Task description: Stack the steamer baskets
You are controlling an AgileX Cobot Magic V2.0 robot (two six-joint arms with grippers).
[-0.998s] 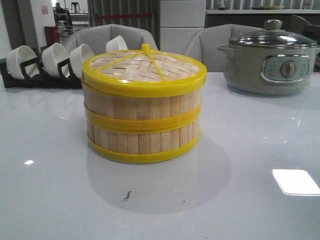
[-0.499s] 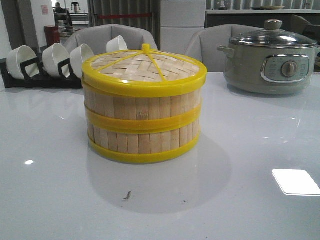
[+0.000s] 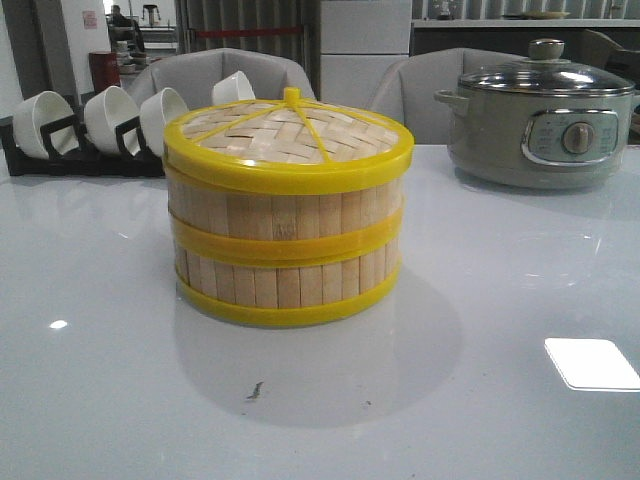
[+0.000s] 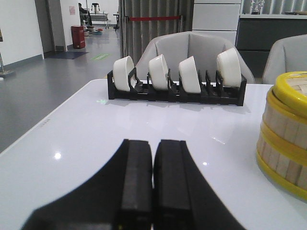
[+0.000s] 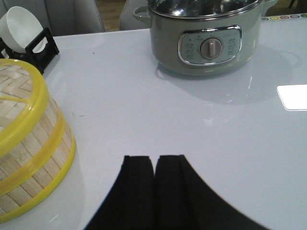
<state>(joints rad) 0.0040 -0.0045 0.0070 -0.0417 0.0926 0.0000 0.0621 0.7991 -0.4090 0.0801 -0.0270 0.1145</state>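
Two steamer baskets stand stacked on the white table, the upper basket (image 3: 290, 210) on the lower basket (image 3: 290, 280), with the woven bamboo lid (image 3: 288, 135) on top. The stack also shows in the left wrist view (image 4: 285, 139) and in the right wrist view (image 5: 29, 158). My left gripper (image 4: 153, 143) is shut and empty, above the table to the left of the stack. My right gripper (image 5: 154, 160) is shut and empty, above the table to the right of the stack. Neither gripper shows in the front view.
A black rack with white bowls (image 3: 90, 125) stands at the back left, also in the left wrist view (image 4: 175, 79). A grey electric pot with glass lid (image 3: 540, 115) stands at the back right, also in the right wrist view (image 5: 204, 36). Grey chairs stand behind the table.
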